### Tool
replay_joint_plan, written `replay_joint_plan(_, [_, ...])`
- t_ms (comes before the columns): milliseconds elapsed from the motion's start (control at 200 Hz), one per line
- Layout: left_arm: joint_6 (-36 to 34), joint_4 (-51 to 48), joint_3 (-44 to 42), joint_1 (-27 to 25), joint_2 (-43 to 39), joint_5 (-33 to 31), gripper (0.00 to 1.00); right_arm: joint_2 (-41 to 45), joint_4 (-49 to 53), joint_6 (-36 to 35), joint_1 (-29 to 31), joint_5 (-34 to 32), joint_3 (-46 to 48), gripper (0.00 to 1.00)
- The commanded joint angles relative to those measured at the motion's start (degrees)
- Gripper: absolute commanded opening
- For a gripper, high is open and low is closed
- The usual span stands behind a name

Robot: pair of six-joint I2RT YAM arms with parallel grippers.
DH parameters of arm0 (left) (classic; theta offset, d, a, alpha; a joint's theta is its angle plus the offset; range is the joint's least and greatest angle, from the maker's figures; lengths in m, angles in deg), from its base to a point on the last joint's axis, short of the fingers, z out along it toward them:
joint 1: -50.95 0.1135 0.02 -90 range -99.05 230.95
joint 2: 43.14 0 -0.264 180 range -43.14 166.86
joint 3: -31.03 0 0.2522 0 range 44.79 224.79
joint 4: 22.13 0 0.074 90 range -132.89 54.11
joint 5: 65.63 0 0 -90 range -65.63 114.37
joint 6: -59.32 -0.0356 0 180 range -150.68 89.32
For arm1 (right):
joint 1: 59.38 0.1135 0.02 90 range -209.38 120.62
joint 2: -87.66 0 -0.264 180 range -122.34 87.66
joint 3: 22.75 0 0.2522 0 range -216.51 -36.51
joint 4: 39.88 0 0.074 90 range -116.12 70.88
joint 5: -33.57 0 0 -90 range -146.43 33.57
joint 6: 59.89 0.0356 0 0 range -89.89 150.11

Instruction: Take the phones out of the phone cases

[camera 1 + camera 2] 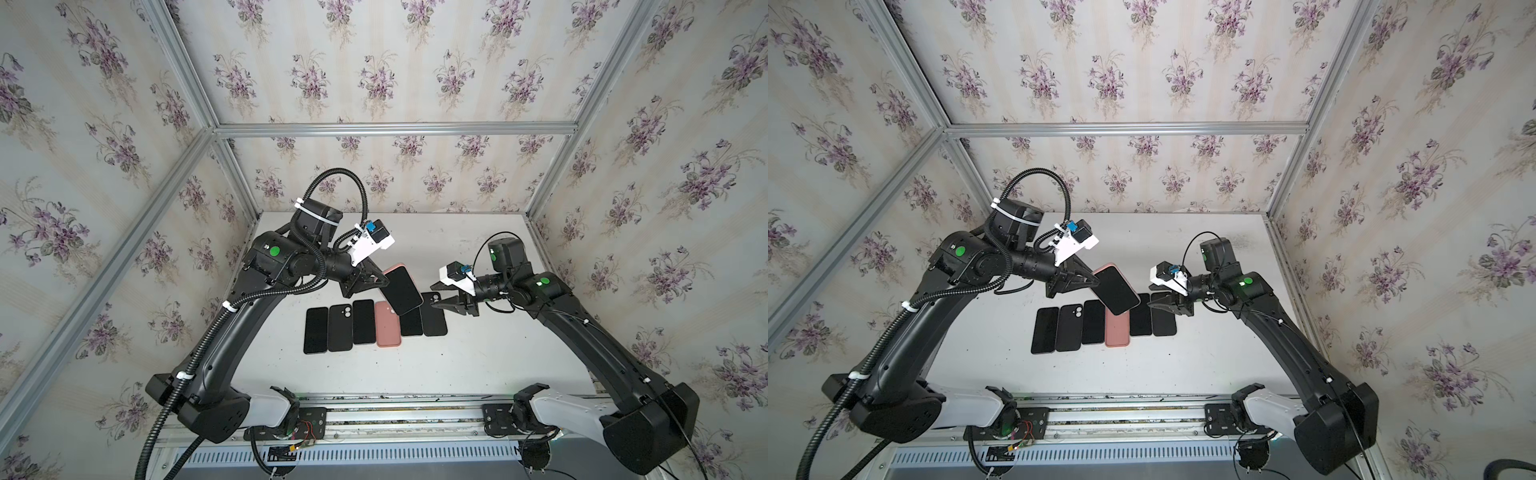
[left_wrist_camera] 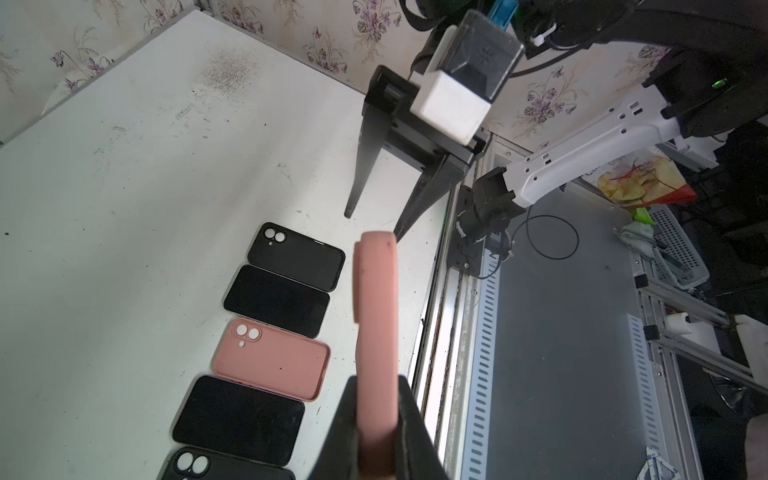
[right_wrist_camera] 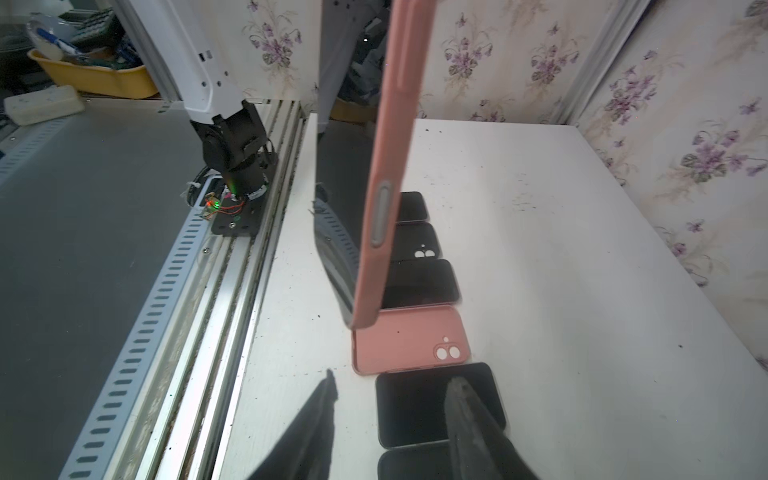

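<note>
Black phone in a pink silicone case [image 1: 401, 289] [image 1: 1116, 289] [image 2: 376, 332] [image 3: 388, 166]: found clear of the white table [image 1: 478, 353] [image 1: 1204, 357], raised over the table's middle and tilted, with the dark screen showing in both top views. The phone is seated in the case on all visible edges. The left gripper [image 1: 384, 282] [image 1: 1096, 281] [image 2: 376, 419] is clamped on one short end of it, one finger on the back and one on the screen side. The right gripper [image 1: 432, 296] [image 1: 1152, 300] [image 2: 372, 226] [image 3: 392, 378] has its jaws parted with nothing between them. It stands just beside the free end of the cased phone, not touching it as far as the wrist views show. Beneath, a row of six flat items [image 1: 363, 322] [image 1: 1092, 322] lies on the table parallel to its front edge. From the left in both top views, these are a black phone, an empty black case with camera cut-outs, a black phone, an empty pink case [image 1: 387, 324] [image 2: 272, 359] [image 3: 409, 343], a black phone and another empty black case. The cased phone hangs over the right half of this row, and the right gripper is over its right end.
</note>
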Motion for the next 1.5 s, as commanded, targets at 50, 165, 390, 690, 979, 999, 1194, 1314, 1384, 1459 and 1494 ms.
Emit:
replay_joint_plan(50, [-3.82,-0.71,1.34,-1.34,0.60,-0.35,0.00,-1.11,2.73,-2.65,0.99,2.71,-1.26,0.45])
replay_joint_plan(165, [-4.42,-1.10,1.37,-2.01,0.95,-0.43,0.00,-2.11,3.77,-3.71,1.60,3.06,-1.96,0.44])
replay_joint_plan(390, [-5.00,-1.46,1.93,-2.82,1.22,-0.34,0.00,-2.81,5.01,-4.82,2.07,3.70,-2.34,0.42])
replay_joint_plan(690, [-5.27,-1.64,2.24,-3.70,1.66,0.00,0.00,-3.57,5.08,-5.29,3.26,3.45,-2.49,0.38])
replay_joint_plan(979, [-5.59,-1.73,2.38,-3.95,1.66,-0.17,0.00,-3.93,5.80,-5.44,3.97,3.35,-2.58,0.30])
replay_joint_plan(999, [-5.61,-1.73,2.37,-3.97,1.61,-0.19,0.00,-3.93,5.96,-5.53,3.97,3.35,-2.58,0.29])
replay_joint_plan(1194, [-5.77,-1.73,2.37,-3.94,1.57,-0.08,0.00,-3.93,7.36,-6.41,4.50,3.70,-2.92,0.19])
replay_joint_plan(1314, [-5.92,-1.73,2.59,-4.01,1.74,0.34,0.00,-3.78,8.46,-7.26,4.74,3.53,-3.35,0.17])
replay_joint_plan(1384, [-5.92,-1.72,2.98,-4.14,1.92,1.01,0.00,-3.51,8.14,-7.30,4.93,3.74,-3.45,0.15])
replay_joint_plan(1459, [-5.89,-1.73,3.33,-4.44,2.24,1.34,0.00,-3.49,7.72,-7.21,5.09,3.81,-3.54,0.14])
replay_joint_plan(1494, [-5.95,-1.73,3.42,-4.56,2.38,1.32,0.00,-3.57,7.73,-7.26,5.16,3.79,-3.63,0.12])
